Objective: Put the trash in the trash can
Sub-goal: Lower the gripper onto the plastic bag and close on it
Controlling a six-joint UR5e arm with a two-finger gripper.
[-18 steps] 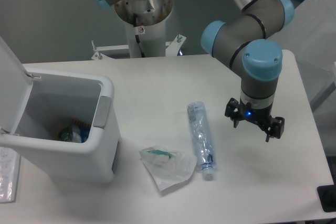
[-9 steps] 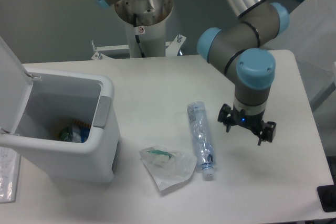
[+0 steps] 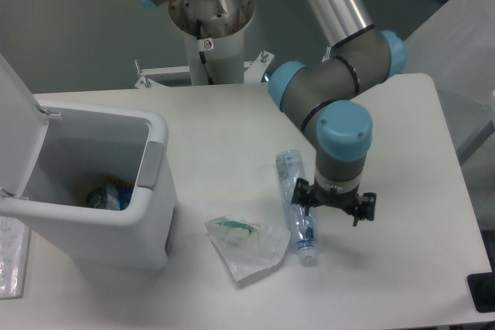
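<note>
A crushed clear plastic bottle [image 3: 295, 200] with a white cap lies on the table, cap toward the front edge. My gripper [image 3: 332, 205] hangs just right of its lower half, fingers spread open and empty, the left finger [image 3: 298, 194] over the bottle's edge. A crumpled clear wrapper [image 3: 246, 245] with a green bit inside lies front-left of the bottle. The white trash can [image 3: 151, 183] stands at the left with its flip lid [image 3: 15, 110] raised; some coloured trash shows at its bottom.
The arm's base column [image 3: 210, 21] stands at the back of the table. A flat clear-wrapped item [image 3: 11, 260] lies at the front left beside the can. A dark object [image 3: 483, 291] sits at the table's front right corner.
The gripper has travelled left across the table, from well right of the bottle to right beside it, staying open. Bottle, wrapper and can have not moved.
</note>
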